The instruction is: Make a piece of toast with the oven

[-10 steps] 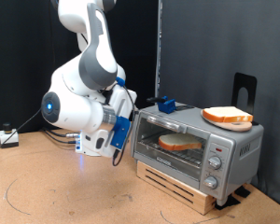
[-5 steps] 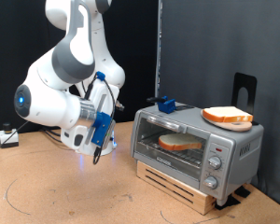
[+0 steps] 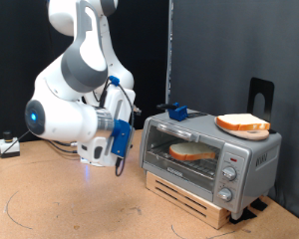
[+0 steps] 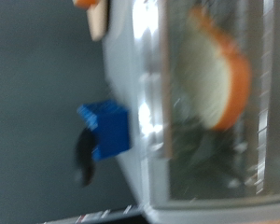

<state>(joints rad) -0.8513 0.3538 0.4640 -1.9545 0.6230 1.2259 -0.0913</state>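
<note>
Gripper [image 3: 118, 166]: hangs low at end of arm, just off oven's glass door, on exterior view's left; nothing visible between fingers; released or clenched, cannot tell. Oven [image 3: 211, 159]: silver box on wooden base, door shut, knob panel at exterior view's right. Piece of toast [image 3: 192, 152]: flat on rack inside, seen through glass [image 4: 217, 79], so loading judged done. Blue block [image 3: 176, 112]: on oven roof, also in wrist view [image 4: 105, 130]. Second slice on pale wooden dish [image 3: 243, 123]: on roof, apart, spare.
</note>
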